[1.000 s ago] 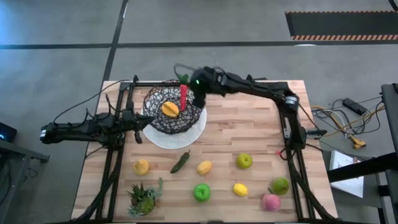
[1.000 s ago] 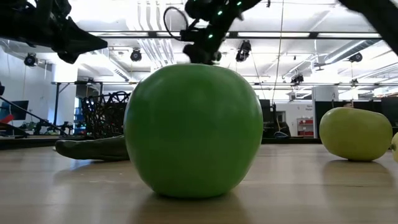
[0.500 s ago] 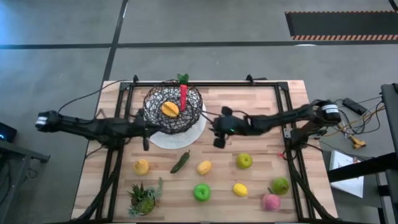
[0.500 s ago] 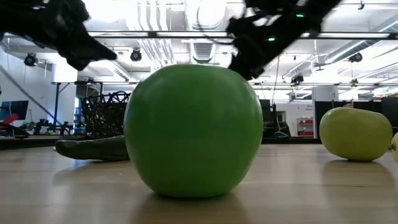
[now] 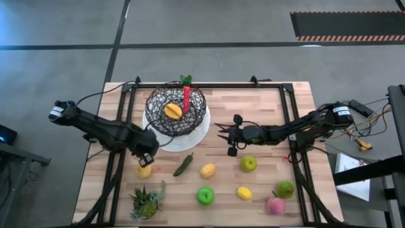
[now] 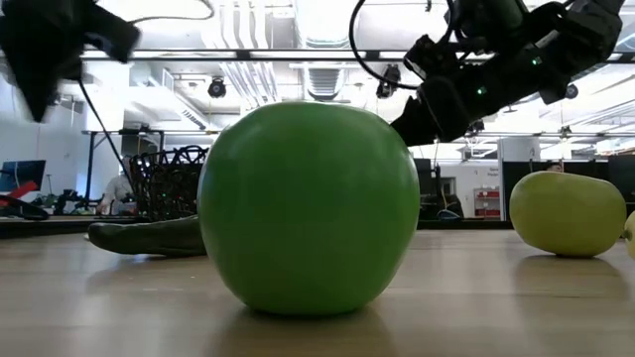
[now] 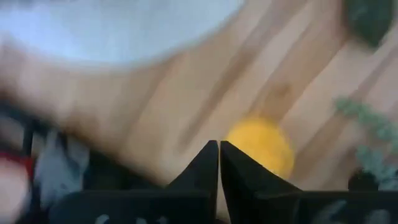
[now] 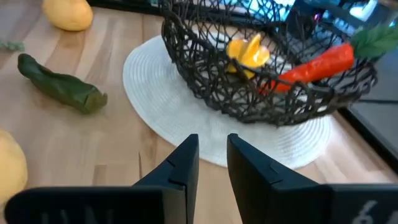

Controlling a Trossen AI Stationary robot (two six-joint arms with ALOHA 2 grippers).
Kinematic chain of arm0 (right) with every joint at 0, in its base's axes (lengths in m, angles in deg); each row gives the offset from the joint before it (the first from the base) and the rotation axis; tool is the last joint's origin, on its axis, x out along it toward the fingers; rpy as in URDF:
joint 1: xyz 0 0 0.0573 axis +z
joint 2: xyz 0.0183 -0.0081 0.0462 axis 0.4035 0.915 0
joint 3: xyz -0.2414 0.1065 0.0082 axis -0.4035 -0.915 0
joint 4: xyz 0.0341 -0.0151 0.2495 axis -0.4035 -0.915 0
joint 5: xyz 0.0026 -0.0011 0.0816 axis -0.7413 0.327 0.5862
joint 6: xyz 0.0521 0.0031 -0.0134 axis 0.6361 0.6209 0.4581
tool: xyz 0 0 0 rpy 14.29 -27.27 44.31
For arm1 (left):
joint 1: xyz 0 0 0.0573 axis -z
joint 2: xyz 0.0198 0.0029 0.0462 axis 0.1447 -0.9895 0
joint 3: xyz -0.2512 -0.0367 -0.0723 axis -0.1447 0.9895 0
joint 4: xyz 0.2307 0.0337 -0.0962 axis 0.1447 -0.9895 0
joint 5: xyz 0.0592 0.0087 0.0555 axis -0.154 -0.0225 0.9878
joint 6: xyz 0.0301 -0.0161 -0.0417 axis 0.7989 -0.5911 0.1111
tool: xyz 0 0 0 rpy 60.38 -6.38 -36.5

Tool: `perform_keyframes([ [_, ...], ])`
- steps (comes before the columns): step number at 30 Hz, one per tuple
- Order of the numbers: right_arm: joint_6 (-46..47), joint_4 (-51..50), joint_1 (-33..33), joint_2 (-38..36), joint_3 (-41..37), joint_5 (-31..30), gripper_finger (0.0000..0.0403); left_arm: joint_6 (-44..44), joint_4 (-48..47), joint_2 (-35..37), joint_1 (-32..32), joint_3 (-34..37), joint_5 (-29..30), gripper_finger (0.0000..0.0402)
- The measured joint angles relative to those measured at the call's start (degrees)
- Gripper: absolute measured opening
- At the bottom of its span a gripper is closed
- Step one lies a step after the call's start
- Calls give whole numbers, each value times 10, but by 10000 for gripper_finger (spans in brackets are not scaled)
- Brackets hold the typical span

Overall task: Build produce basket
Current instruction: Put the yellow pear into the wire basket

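The dark wire basket [image 5: 176, 113] stands on a round white plate [image 5: 190, 140] at the table's far middle. It holds an orange piece [image 5: 172, 111] and a red piece with a green top [image 5: 186, 96]. The other produce lies along the near half of the table. My left gripper [image 5: 147, 159] is shut and hangs above a yellow fruit [image 5: 143, 170], which the left wrist view shows just beyond its tips [image 7: 219, 148]. My right gripper [image 5: 219, 132] is open by a narrow gap [image 8: 212, 155]. It is right of the basket [image 8: 267, 68], pointing at it, above the table.
On the table lie a dark green pepper [image 5: 183, 164], two yellow lemons [image 5: 207, 170] [image 5: 244, 192], two green apples [image 5: 248, 164] [image 5: 205, 195], an olive fruit [image 5: 285, 188] and a pink one [image 5: 275, 204]. A spiky potted plant [image 5: 147, 201] stands near-left. Bare wood shows right of the plate.
My right gripper drew back from over the basket toward the table's right and near side, came lower and turned to point at the basket. The red piece stayed in the basket. My left gripper moved from beside the basket toward the near edge, over the yellow fruit.
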Motion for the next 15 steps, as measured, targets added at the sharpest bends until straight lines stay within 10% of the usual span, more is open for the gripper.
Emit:
perform_keyframes([
  [15, -39, -2, -1, -9, 2, 1, 65, -343, 55, 23, 174, 6, -1, 223],
])
